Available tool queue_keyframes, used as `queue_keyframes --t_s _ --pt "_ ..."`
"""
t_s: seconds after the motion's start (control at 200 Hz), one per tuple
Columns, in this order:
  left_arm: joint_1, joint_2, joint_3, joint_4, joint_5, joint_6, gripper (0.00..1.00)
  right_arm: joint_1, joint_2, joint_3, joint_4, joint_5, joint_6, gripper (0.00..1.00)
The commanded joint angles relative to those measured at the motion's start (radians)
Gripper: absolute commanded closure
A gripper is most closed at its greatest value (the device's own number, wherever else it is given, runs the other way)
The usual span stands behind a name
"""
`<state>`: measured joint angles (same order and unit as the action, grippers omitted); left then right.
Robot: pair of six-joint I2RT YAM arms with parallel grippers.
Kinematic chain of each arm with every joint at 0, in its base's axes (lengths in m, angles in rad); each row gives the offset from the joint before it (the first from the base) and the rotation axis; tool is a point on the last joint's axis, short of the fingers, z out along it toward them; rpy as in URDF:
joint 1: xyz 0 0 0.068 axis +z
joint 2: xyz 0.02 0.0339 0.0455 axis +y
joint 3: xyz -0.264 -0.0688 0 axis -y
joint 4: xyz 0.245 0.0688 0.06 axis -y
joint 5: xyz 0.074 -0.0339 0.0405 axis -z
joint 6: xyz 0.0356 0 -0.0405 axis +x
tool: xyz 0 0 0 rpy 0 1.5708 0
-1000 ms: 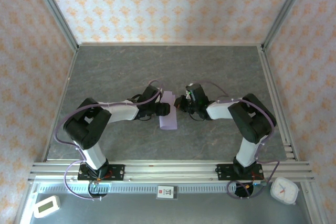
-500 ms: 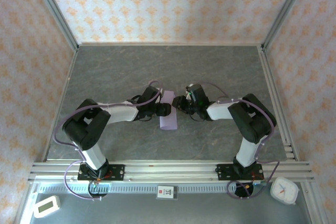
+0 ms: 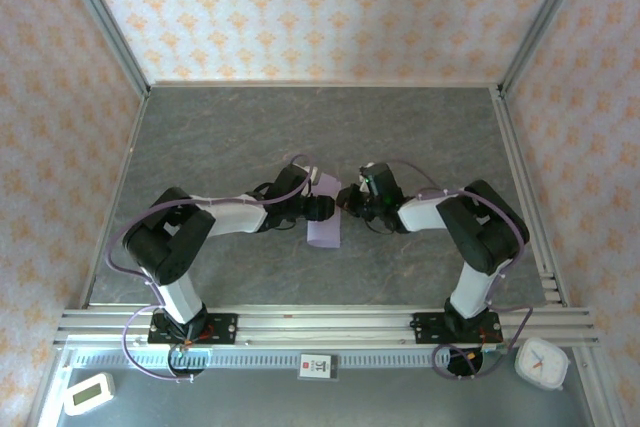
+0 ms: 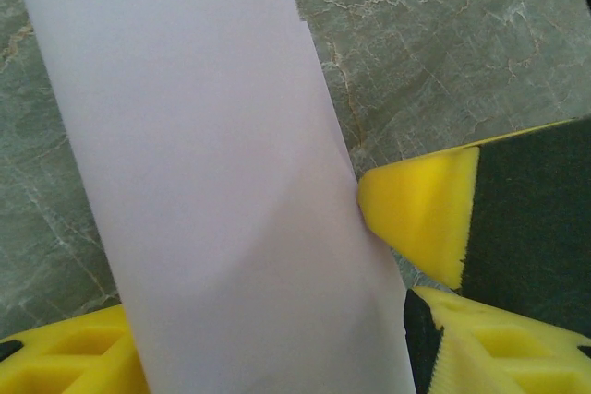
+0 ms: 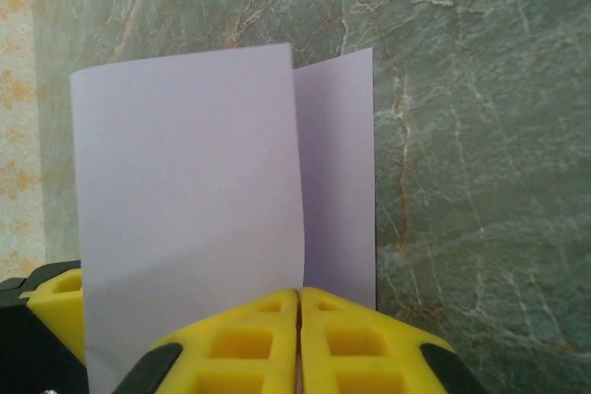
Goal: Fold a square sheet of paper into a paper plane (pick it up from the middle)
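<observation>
One smooth lilac paper sheet (image 3: pixel 324 229), folded double, over marbled table (image 3: pixel 220 137).

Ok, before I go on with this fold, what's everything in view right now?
square sheet of paper: one, pale lilac, folded over, mid-table between the grippers
table: one, grey-green marbled, beneath the paper
walls: three, cream with orange pattern, around the table
rail: one, silver, near edge, carrying the arm bases
timer: one, white, near-right corner
display unit: one, white, near-left corner
tag: one, white with red mark, front centre
left gripper: one, yellow fingers, open, at the paper
right gripper: one, yellow fingers, shut on the paper
</observation>
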<state>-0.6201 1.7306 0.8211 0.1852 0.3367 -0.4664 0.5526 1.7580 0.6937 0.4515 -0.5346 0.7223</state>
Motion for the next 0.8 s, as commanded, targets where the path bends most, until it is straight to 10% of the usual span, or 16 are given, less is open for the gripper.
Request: queue_keyframes --t_s 0.0,0.796 --pt "0.002 0.007 -0.014 0.022 -0.014 0.006 0.35 -0.01 -0.028 -0.013 0.024 0.002 0.002 0.94" --pt "0.071 -0.088 -0.078 0.085 0.01 -0.064 0.29 -0.017 -0.009 -0.027 0.044 -0.005 0.001 1.0"
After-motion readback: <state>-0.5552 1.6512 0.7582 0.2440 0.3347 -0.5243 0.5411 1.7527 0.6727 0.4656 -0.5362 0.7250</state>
